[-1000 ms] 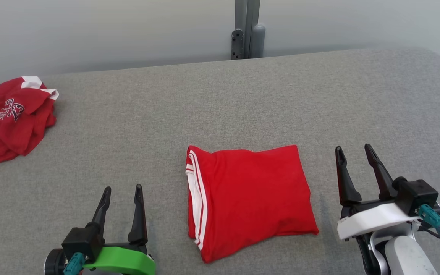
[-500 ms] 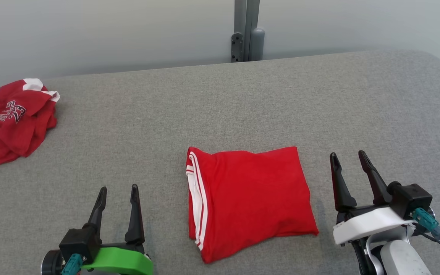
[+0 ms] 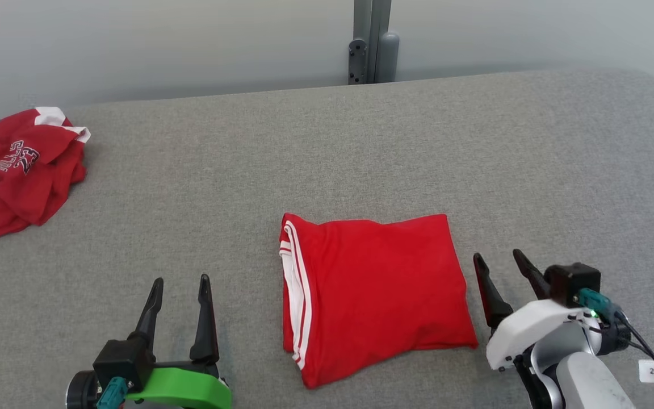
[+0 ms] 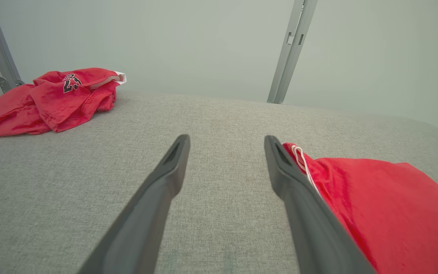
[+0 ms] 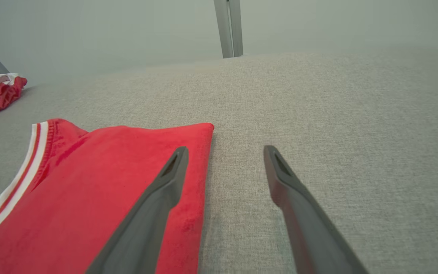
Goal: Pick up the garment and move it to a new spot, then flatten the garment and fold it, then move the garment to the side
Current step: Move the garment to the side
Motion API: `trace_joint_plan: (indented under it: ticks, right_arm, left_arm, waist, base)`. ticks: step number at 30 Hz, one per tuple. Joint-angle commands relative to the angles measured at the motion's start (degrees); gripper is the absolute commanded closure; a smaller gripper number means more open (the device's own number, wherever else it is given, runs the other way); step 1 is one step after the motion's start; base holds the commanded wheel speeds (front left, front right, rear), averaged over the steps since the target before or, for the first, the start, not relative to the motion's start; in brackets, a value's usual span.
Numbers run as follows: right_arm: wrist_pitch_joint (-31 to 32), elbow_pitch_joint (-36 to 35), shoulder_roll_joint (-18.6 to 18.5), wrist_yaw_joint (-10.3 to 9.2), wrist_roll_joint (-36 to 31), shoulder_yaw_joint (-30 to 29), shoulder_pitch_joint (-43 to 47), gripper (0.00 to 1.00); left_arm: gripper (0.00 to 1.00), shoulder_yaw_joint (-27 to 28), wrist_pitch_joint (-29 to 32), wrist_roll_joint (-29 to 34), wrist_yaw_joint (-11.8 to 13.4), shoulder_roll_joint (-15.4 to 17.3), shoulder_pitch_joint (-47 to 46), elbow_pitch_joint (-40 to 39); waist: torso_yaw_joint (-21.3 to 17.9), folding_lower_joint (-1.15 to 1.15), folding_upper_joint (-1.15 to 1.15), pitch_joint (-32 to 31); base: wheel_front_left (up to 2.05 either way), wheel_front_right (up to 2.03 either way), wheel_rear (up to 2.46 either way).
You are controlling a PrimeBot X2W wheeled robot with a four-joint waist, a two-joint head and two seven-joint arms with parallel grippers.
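At centre of the grey surface [image 3: 361, 142]: garment [image 3: 372, 295], folded flat | left gripper [image 3: 182, 278] at its 8 o'clock, right gripper [image 3: 497, 255] at 4 o'clock; both spread, empty | folding apparently done; sideways move remains; crumpled jersey [image 3: 20, 170] at 10 o'clock

**A spare jersey, a grey bench, a bare wall**

Far off on my left, a crumpled red jersey [image 3: 20, 170] lies heaped near the bench's back corner. It has white trim at its top and dark lettering across one fold. The bench [image 3: 361, 147] under it is covered in grey woven cloth, and its far corners are rounded. Behind it stands a plain pale wall [image 3: 162, 45]. A grey metal post [image 3: 371, 28] rises against that wall near the middle of the far edge, with a bolted bracket [image 3: 356, 61] and a short rounded cylinder [image 3: 389, 57] at its foot.
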Motion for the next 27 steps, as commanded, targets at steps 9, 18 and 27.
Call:
trace_joint_plan:
  ticks: [9, 18, 27]
  right_arm:
    - [13.2, 5.6, -3.5, 0.01, 5.2, 3.7, -7.0, 0.0]
    - [18.5, 7.5, -6.5, 0.01, 11.8, 8.1, -9.2, 0.53]
    - [13.1, 7.1, -8.1, -0.01, 12.6, 8.7, -12.8, 1.0]
  left_arm:
    - [0.0, 0.1, 0.0, 1.0, -0.9, -1.2, -2.1, 0.8]
    - [0.0, 1.0, 0.0, 1.4, -1.3, -1.7, -2.7, 1.1]
    - [0.0, 1.7, 0.0, 2.8, -1.5, -1.9, -2.5, 0.3]
  waist:
    - [3.5, 0.0, 0.0, 4.1]
    - [5.1, 0.0, 0.0, 5.5]
    - [1.8, 0.0, 0.0, 6.5]
  base:
    - [0.0, 0.0, 0.0]
    - [0.0, 0.0, 0.0]
    - [0.0, 0.0, 0.0]
